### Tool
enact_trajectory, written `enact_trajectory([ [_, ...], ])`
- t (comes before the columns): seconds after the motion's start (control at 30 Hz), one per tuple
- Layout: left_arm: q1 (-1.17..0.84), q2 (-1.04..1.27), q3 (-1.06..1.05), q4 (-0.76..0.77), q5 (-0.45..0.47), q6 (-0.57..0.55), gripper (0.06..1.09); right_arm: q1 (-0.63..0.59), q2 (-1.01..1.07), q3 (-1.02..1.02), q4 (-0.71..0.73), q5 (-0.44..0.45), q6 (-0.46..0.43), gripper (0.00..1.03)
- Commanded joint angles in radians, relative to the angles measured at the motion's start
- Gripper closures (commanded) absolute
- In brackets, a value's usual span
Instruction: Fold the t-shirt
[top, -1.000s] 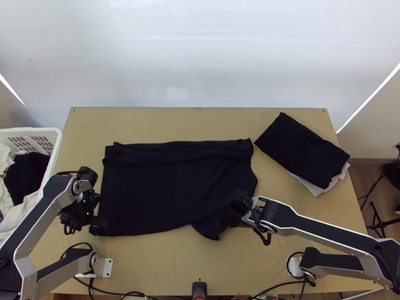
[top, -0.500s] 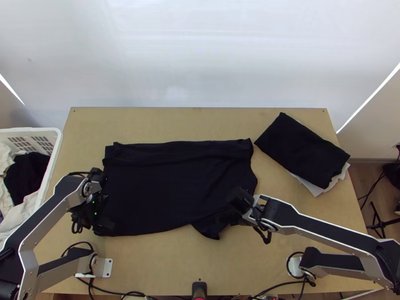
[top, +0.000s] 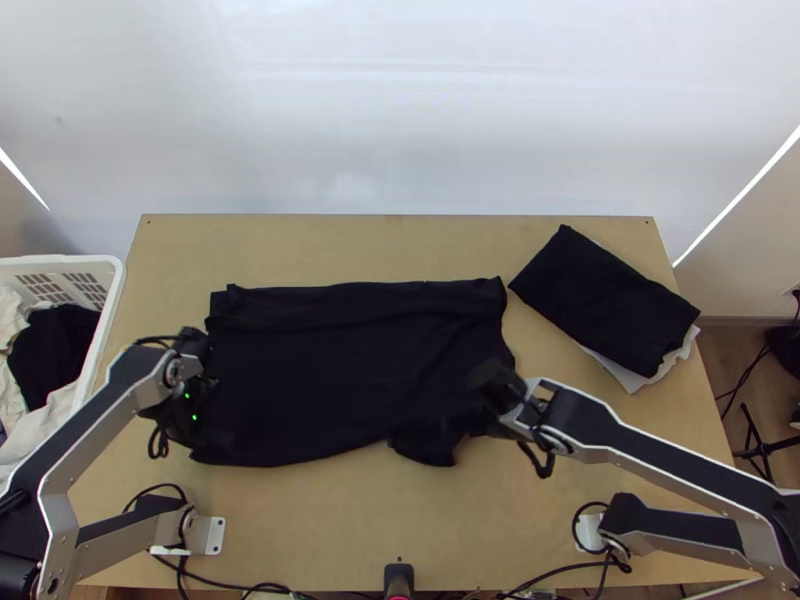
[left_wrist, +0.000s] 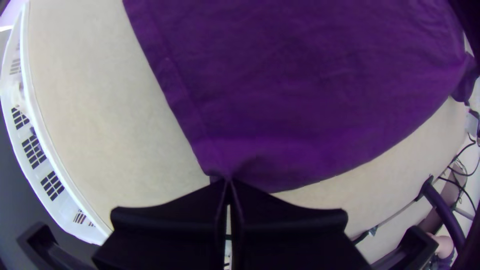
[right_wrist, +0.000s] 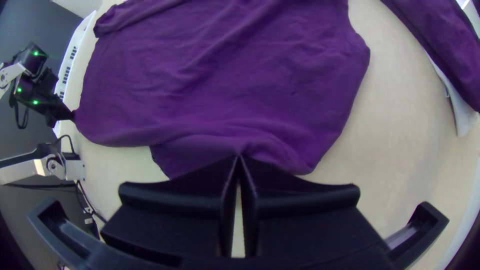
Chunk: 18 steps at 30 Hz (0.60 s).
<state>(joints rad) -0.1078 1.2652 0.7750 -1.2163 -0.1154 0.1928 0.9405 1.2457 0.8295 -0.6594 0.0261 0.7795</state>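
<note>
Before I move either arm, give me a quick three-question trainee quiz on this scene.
1. True or false: the left hand grips the black t-shirt near a corner.
2. The right hand is: a) wide open; b) closed on the t-shirt; c) raised clear of the t-shirt.
3. Fill in: the folded black garment rests on ____ fabric.

Key: 1. True; 2. b; 3. white

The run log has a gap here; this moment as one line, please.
left pincer: shut on black t-shirt, near-left corner | right pincer: shut on its near edge | t-shirt: mostly spread | folded black cloth: to its right
</note>
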Motion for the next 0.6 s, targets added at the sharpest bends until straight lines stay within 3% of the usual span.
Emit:
enact_trajectory([
  [0.0, 0.142, 0.0, 0.086, -0.031, 0.043, 0.056, 1.05, -0.08, -0.057, -0.013, -0.023, 0.0, -0.025, 1.0],
  [0.27, 0.257, 0.026, 0.139, 0.008, 0.088, 0.105, 1.05, -0.089, -0.077, -0.04, -0.036, 0.001, -0.029, 1.0],
  [0.57, 0.24, 0.114, 0.285, 0.083, 0.12, -0.021, 1.05, -0.115, -0.084, -0.003, -0.036, 0.001, -0.046, 1.0],
])
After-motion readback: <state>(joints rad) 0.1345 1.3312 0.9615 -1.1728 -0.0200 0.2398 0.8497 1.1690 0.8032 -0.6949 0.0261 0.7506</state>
